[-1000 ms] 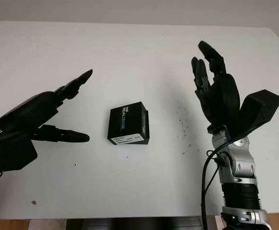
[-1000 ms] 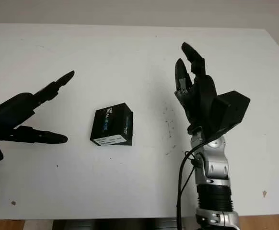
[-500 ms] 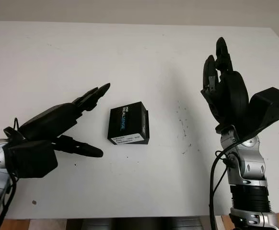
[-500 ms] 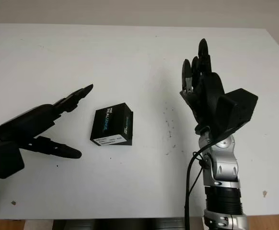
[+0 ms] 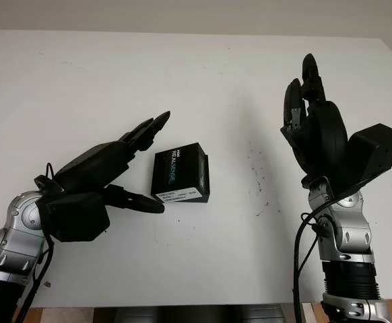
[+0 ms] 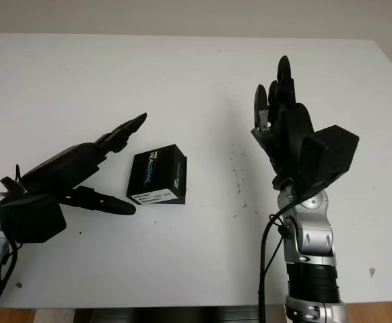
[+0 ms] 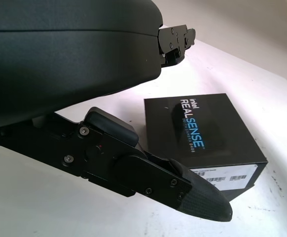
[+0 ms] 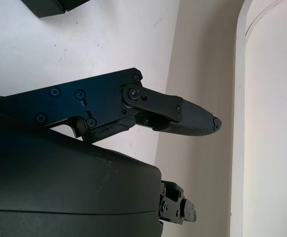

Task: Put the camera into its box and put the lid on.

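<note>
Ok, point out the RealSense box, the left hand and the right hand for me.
RealSense box (image 5: 180,176), left eye view, middle of its printed black top.
Left hand (image 5: 108,176), left eye view, on its palm, open beside the box.
Right hand (image 5: 317,138), left eye view, on its palm, open, raised.

left hand (image 7: 148,123) open beside box (image 7: 202,138); box on table (image 7: 35,197)

White table (image 5: 81,87); closed black box (image 5: 180,173) resting mid-surface.
</note>
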Robot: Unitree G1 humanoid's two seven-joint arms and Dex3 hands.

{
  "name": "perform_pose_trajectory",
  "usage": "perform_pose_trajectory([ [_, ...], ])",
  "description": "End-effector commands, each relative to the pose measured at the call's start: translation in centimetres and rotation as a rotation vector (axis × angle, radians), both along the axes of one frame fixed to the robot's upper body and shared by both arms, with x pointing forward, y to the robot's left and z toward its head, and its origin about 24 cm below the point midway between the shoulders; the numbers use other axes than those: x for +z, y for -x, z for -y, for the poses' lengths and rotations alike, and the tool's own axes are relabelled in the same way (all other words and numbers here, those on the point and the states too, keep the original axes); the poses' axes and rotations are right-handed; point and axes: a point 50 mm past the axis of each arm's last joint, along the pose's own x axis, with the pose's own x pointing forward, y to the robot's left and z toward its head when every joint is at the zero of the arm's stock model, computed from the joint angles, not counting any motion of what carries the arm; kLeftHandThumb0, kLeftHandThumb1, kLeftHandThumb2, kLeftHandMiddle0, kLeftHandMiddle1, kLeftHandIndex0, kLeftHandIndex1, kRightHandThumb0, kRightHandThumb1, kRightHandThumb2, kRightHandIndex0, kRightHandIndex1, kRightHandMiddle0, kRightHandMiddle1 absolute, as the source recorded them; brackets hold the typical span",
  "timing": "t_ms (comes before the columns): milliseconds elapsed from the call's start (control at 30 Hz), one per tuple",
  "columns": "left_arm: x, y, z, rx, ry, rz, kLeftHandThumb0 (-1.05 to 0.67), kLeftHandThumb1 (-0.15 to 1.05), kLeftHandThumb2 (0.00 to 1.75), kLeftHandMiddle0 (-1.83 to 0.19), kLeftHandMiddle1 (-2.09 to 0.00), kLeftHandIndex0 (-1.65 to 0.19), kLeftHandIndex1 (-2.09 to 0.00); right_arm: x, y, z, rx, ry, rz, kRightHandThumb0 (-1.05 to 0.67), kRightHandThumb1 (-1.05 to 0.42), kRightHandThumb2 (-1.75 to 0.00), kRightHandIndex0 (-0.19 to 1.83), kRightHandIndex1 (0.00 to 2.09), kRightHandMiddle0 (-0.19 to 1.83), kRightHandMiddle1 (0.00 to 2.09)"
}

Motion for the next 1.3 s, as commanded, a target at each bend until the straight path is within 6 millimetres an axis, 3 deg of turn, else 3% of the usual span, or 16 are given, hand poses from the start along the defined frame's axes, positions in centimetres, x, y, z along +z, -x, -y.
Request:
perform_pose_trajectory([
  [0, 0.2, -0.2, 0.2, -0.004, 0.000, 0.012, -0.92, 0.97, 0.05, 0.15, -0.06, 0.17, -0.03, 0.2, 0.2, 0.0, -0.002, -0.004, 0.007, -0.62, -1.05, -0.64, -0.16, 0.05, -0.14, 0.06],
  [633, -0.1, -0.6, 0.5, -0.003, -0.048, 0.017, -0.87, 0.96, 0.05, 0.06, -0.07, 0.12, -0.07, 0.1, 0.1, -0.1, 0.006, -0.015, 0.014, -0.63, -1.05, -0.63, -0.16, 0.05, -0.13, 0.06],
  [1267, -0.5, -0.7, 1.7, 0.014, 0.015, 0.004, -0.84, 0.94, 0.05, 0.04, -0.06, 0.11, -0.07, 0.0, 0.1, -0.1, 0.006, -0.009, 0.017, -0.63, -1.05, -0.64, -0.16, 0.06, -0.14, 0.05],
])
